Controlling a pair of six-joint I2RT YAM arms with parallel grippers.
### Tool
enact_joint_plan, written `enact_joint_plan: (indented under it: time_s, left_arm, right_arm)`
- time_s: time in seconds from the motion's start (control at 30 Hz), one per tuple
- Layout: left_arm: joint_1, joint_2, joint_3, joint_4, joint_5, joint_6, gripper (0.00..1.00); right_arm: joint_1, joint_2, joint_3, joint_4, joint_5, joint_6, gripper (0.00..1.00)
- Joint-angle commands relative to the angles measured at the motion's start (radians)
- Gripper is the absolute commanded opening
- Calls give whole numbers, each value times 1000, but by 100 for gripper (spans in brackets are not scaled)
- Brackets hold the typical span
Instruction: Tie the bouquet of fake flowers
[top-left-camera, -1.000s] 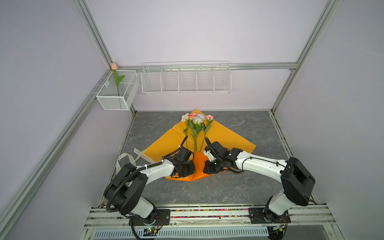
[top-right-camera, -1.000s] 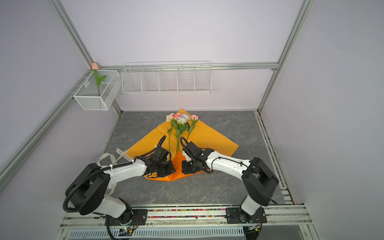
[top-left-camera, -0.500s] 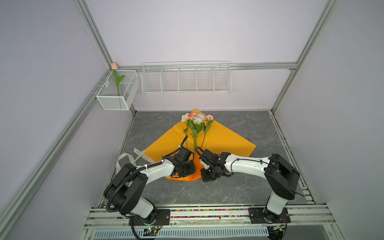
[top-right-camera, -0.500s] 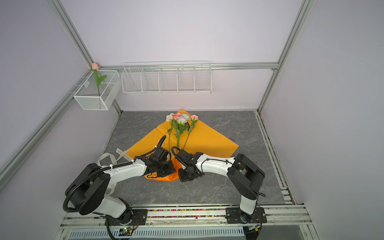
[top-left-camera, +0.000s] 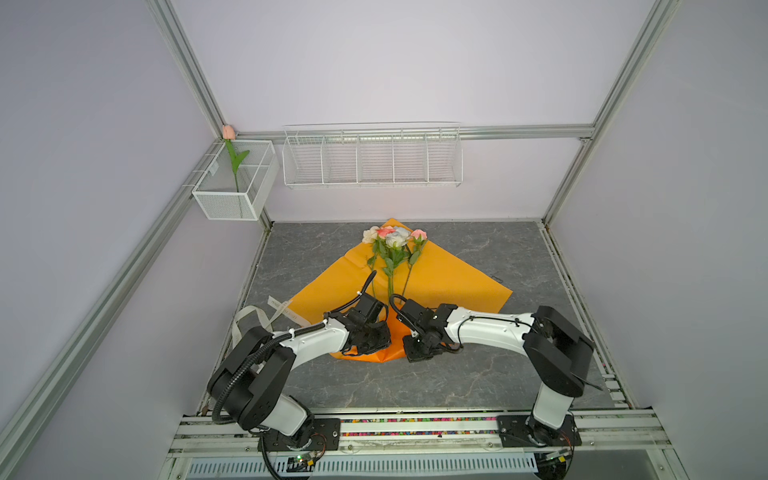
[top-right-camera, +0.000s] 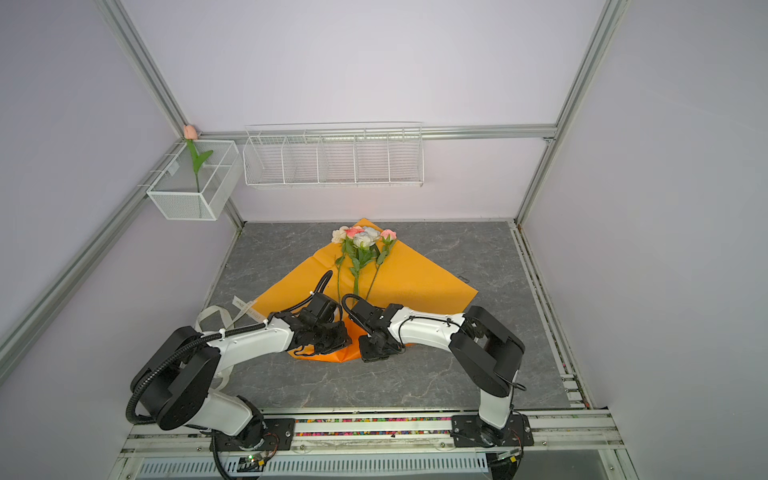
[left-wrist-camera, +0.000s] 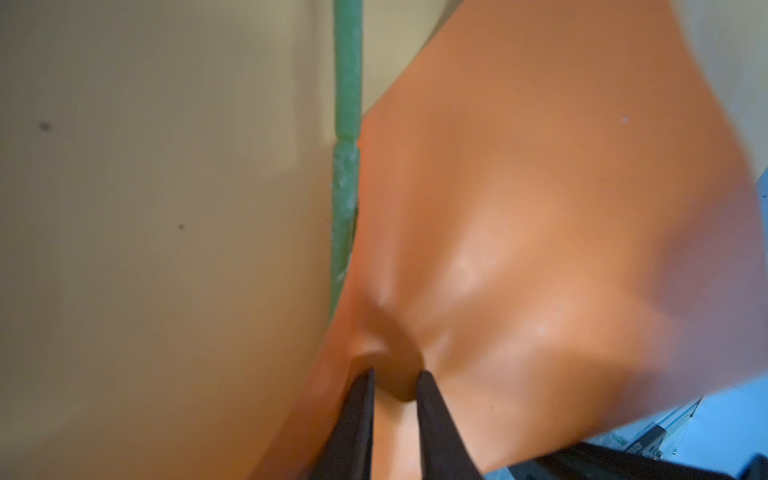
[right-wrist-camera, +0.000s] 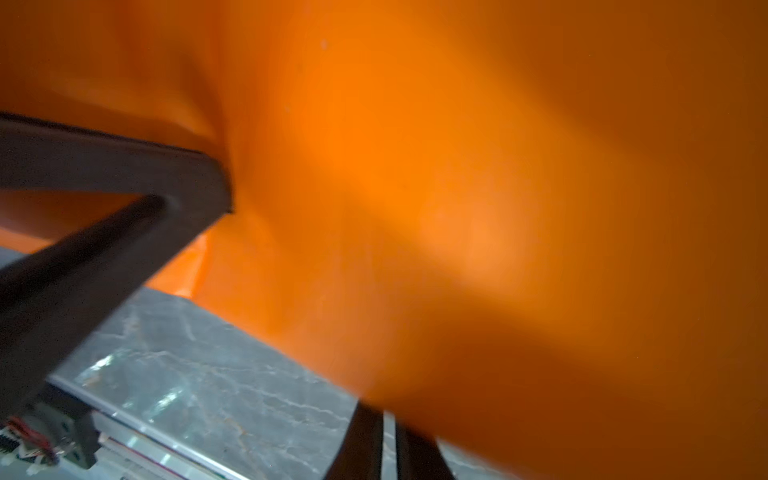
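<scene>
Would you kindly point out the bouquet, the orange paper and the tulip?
bouquet (top-left-camera: 392, 239), in a top view, on a pale rose head.
orange paper (top-left-camera: 453, 284), in a top view, on its bare right half.
tulip (top-left-camera: 228, 132), in a top view, on its pink head.

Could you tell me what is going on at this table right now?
A bouquet of fake flowers lies on a sheet of orange paper, not yet tied. The left end effector pinches a fold at the paper's near corner. The right end effector is shut at the same corner; whether it grips paper is unclear. A ribbon lies beside the paper, not held.
</scene>
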Motion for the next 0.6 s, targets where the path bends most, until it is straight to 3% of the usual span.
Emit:
enact_joint_plan:
  time_s: [0.0, 0.2, 0.37, 0.57]
  left_arm:
    - [-1, 31, -9, -41, -22, 7, 20]
    - [-1, 36, -11, -53, -27, 16, 20]
    - [-1, 26, -5, -48, -23, 19, 20]
    - [-1, 27, -3, -49, -18, 18, 20]
  right_arm:
    - [-19, 21, -50, 15, -5, 36, 13]
    - [-9, -1, -28, 3, -51, 2, 13]
    - [24, -110, 25, -28, 0, 0, 14]
    - [-10, -59, 76, -64, 57, 24, 13]
